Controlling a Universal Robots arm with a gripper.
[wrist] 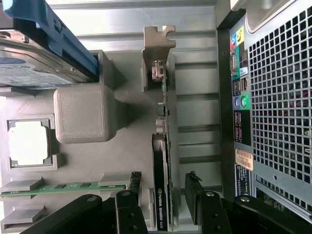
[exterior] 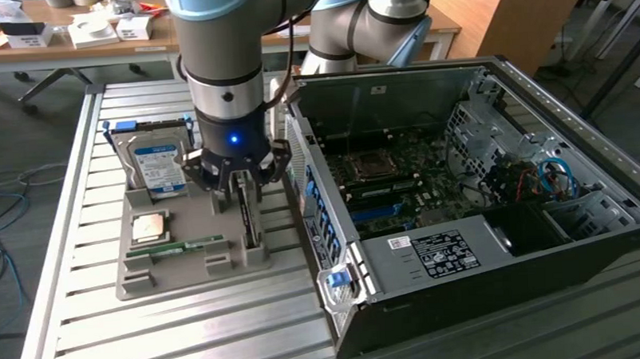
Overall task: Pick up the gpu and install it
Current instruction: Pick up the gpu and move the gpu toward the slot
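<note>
The gpu (wrist: 161,146) stands on its edge in a slot of the grey holder tray (exterior: 185,273). It is a thin dark card, and its pale metal bracket (wrist: 158,41) sits at the end nearest me. In the exterior view the gpu (exterior: 251,228) shows as a dark strip on the side of the tray nearest the computer. My gripper (exterior: 240,197) hangs right over it. In the wrist view my gripper (wrist: 164,181) is open, with one black finger (wrist: 195,195) on each side of the card and a gap on both sides.
On the same tray are a silver hard drive (exterior: 160,161) with a blue-white label, a square CPU (exterior: 151,227) and a green memory stick (exterior: 179,248). The open computer case (exterior: 460,214) lies close beside the tray, on the exterior view's right. Everything rests on a slatted metal table (exterior: 144,337).
</note>
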